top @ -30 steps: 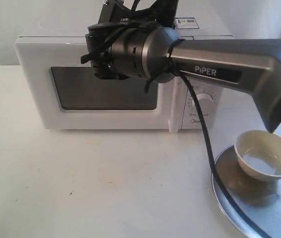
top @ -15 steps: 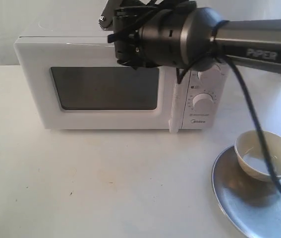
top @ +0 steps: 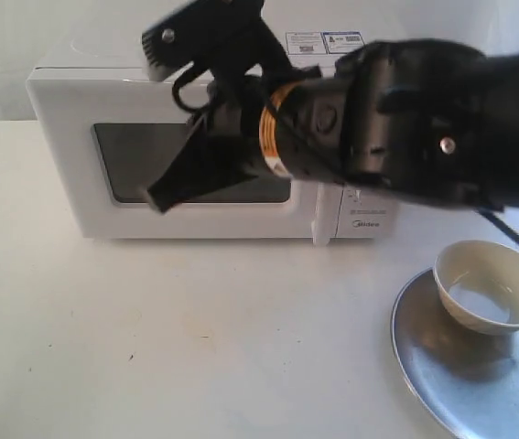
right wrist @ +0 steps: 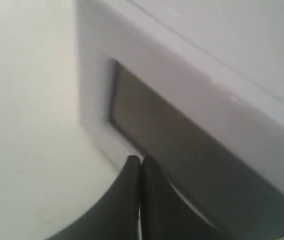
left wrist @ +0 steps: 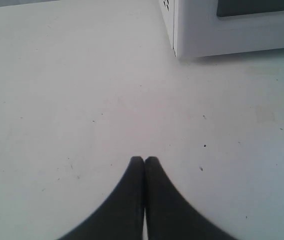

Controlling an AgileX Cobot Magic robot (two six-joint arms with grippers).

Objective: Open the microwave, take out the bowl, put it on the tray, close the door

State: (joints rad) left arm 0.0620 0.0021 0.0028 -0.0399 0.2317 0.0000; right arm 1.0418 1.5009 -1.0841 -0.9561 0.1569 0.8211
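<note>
The white microwave [top: 62,146] stands at the back of the table with its door [top: 131,215] shut against the body; my right arm hides most of the dark window and the dials. The cream bowl [top: 492,285] sits upright on the silver tray [top: 442,384] at the front right. My right gripper [top: 160,198] is shut and empty, hanging in front of the window's lower left part. In the right wrist view, the right gripper [right wrist: 140,159] points at the door [right wrist: 182,135]. The left gripper [left wrist: 144,159] is shut and empty over bare table, apart from the microwave [left wrist: 222,35].
The door's white bar handle [top: 317,224] shows just below my right arm. The white table [top: 195,338] spreads in front of the microwave. The tray runs past the frame's right and bottom edges.
My right arm has swung round and come closer to the camera, so its shut gripper now points down-left across the door window. Bowl, tray and microwave have not moved.
</note>
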